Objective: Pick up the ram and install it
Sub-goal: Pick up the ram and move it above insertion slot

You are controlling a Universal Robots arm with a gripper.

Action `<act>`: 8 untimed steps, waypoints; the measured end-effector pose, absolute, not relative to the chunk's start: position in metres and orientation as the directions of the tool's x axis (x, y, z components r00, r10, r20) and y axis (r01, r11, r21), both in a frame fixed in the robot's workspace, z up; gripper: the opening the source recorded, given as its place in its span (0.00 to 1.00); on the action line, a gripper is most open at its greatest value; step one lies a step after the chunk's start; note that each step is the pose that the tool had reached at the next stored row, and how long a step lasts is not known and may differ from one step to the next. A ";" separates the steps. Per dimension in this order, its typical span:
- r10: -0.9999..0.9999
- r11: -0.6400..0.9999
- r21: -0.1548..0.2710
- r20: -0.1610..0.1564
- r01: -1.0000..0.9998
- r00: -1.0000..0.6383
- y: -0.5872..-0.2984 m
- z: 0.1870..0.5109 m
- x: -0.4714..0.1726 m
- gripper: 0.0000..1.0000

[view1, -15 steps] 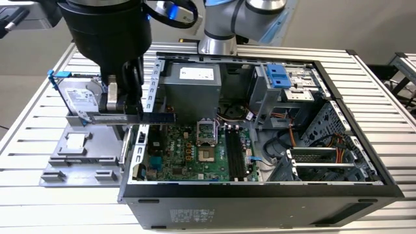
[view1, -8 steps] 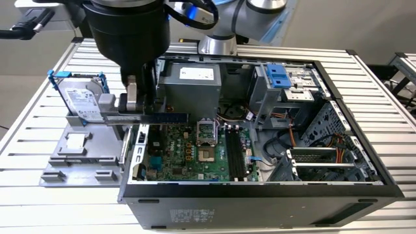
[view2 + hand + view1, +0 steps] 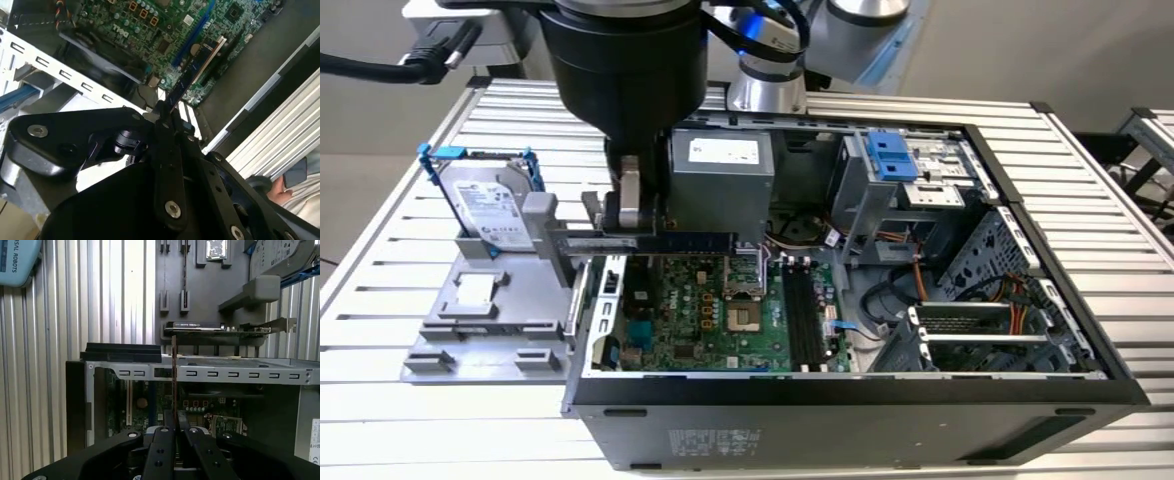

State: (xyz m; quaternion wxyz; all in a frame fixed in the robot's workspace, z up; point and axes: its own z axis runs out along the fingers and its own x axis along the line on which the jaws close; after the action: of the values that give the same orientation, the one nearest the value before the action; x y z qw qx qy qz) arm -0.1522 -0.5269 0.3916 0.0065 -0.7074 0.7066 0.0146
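ram [image 3: 194, 67] pinched in gripper [image 3: 163, 114], jutting beyond its tips, above open computer case [image 3: 854, 392]

Bright, even light; in the exterior view the slatted table [image 3: 1107, 190] glares at nine o'clock, the computer case [image 3: 854, 410] shadowed inside.
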 end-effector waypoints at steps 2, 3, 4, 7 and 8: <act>-1.000 -0.001 0.011 -0.030 -1.000 0.001 -0.527 0.392 -0.147 0.00; -1.000 -0.001 0.011 -0.030 -1.000 0.001 -0.527 0.392 -0.145 0.00; -1.000 -0.001 0.011 -0.030 -1.000 0.001 -0.527 0.392 -0.143 0.00; -1.000 -0.001 0.011 -0.030 -1.000 0.001 -0.527 0.392 -0.138 0.00; -1.000 -0.001 0.011 -0.030 -1.000 0.001 -0.527 0.392 -0.137 0.00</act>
State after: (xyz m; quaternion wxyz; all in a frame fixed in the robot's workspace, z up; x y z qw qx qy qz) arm -0.1372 -0.5269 0.3916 0.0065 -0.7074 0.7066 0.0146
